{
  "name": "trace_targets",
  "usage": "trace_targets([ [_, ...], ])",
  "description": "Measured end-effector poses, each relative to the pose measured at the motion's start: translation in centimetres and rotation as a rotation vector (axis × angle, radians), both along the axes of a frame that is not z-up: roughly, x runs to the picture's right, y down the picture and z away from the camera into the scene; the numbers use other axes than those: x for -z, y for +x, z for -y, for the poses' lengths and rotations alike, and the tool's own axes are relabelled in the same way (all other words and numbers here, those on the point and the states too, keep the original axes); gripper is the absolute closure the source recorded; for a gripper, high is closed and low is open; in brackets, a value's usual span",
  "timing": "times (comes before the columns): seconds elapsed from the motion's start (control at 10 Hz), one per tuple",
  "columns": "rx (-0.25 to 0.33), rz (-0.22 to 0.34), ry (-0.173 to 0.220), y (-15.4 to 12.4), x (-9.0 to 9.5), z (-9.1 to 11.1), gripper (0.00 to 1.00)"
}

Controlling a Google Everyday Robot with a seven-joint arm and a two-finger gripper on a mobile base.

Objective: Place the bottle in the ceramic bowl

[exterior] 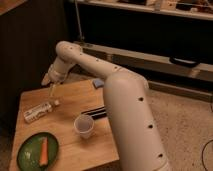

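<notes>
The bottle (39,112) is whitish with a pale label and lies on its side at the left of the wooden table (70,147), its white cap pointing right. The ceramic bowl (27,150) is a dark green shallow dish at the table's front left corner, with an orange stick-shaped item (43,150) lying in it. My gripper (51,91) hangs point-down above the table, well above and a little behind the bottle's cap end. It holds nothing that I can see.
A white cup (84,126) stands upright mid-table. A black flat bar (97,112) lies right of it, partly behind my arm. A small blue object (98,82) sits at the far edge. Dark shelving runs behind; speckled floor lies to the right.
</notes>
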State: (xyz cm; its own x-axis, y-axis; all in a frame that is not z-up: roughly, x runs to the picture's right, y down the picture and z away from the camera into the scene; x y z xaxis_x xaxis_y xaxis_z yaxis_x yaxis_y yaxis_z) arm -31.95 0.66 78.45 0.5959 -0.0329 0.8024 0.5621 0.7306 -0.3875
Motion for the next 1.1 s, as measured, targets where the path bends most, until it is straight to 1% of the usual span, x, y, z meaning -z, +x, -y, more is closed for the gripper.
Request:
trace_targets([
  [0.1, 0.023, -0.019, 0.01, -0.8, -0.7, -1.0, 0.35],
  [0.2, 0.028, -0.047, 0.033, -1.0, -1.4, -1.6, 0.35],
  [0.3, 0.024, -0.069, 0.052, -1.2, -2.1, -2.0, 0.35],
  [0.4, 0.012, -0.093, 0.061, -1.5, -2.7, -2.4, 0.35],
  [0.6, 0.005, -0.113, 0.059, -2.0, -3.5, -2.9, 0.35],
  [0.8, 0.0, -0.128, 0.052, -2.7, -4.7, -3.6, 0.35],
  [1.1, 0.013, -0.144, 0.047, -3.5, -5.8, -4.7, 0.35],
])
